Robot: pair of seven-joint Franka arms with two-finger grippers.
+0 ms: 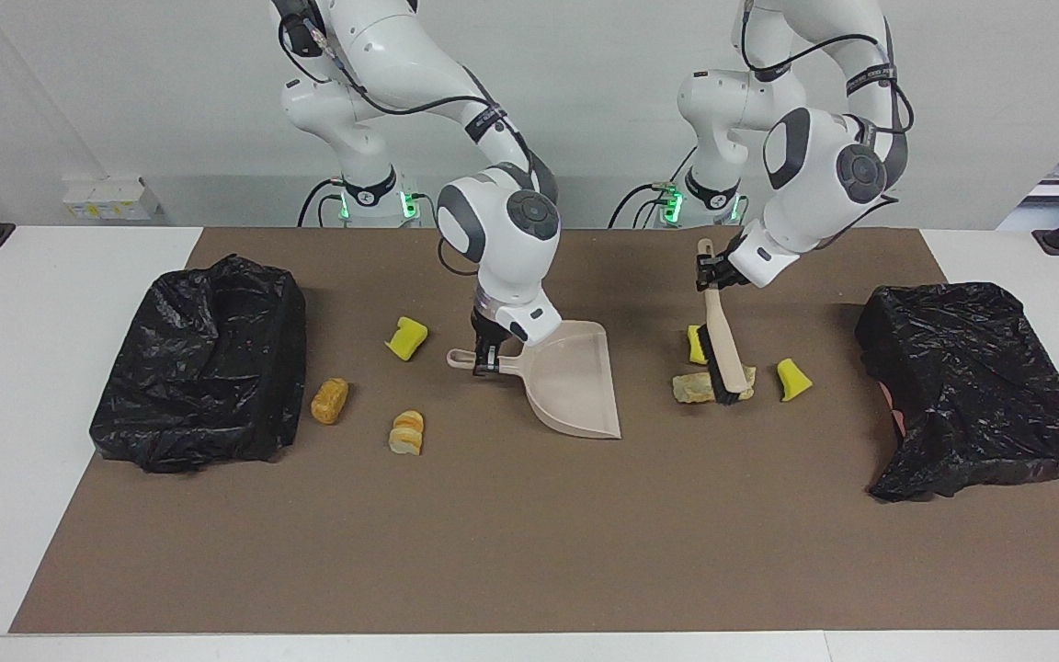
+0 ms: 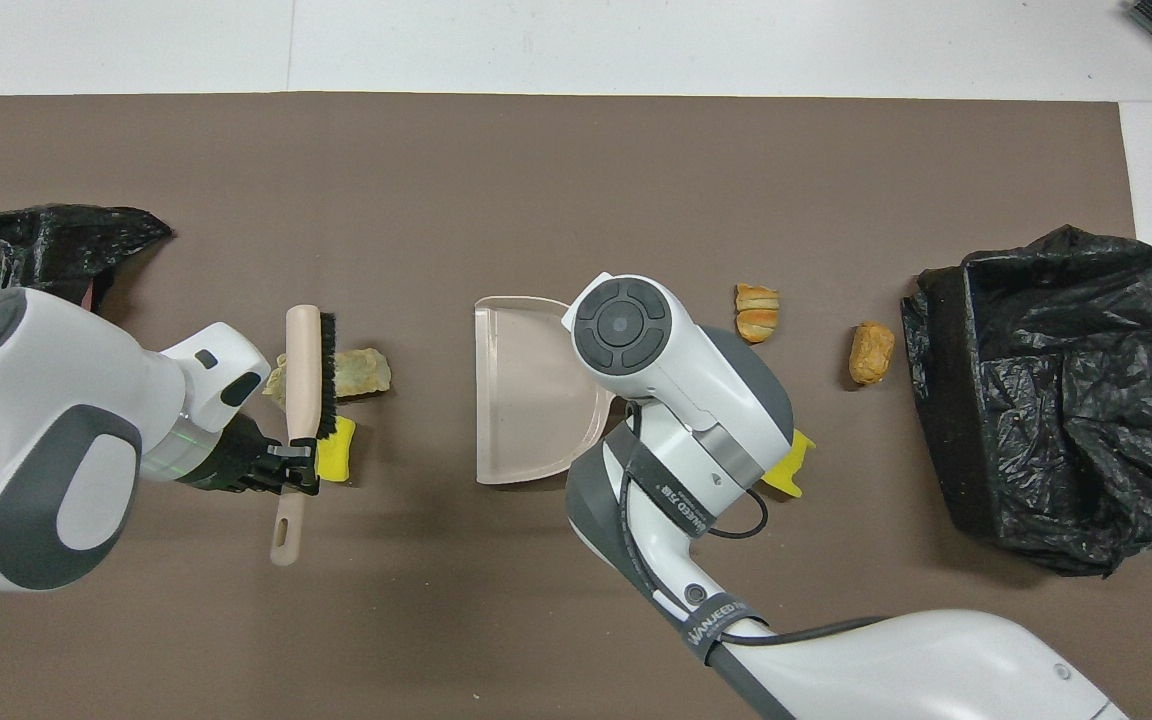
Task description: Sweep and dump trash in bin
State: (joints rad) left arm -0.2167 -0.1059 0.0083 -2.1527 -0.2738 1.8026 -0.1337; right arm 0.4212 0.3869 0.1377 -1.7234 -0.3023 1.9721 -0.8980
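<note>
My left gripper (image 1: 711,273) is shut on the handle of the beige brush (image 1: 721,340); it also shows in the overhead view (image 2: 291,465). The black bristles (image 2: 327,360) are held above a tan chunk (image 1: 690,389), a second tan chunk (image 1: 747,376) and a yellow wedge (image 1: 695,344). Another yellow wedge (image 1: 793,380) lies beside them toward the left arm's end. My right gripper (image 1: 485,354) is shut on the handle of the beige dustpan (image 1: 575,382), whose mouth faces the brush. A yellow wedge (image 1: 407,337) and two bread chunks (image 1: 329,401) (image 1: 406,433) lie toward the right arm's end.
A black bag-lined bin (image 1: 203,363) stands at the right arm's end of the brown mat (image 1: 529,533). A second black bag-lined bin (image 1: 971,386) stands at the left arm's end. The white table (image 1: 33,276) surrounds the mat.
</note>
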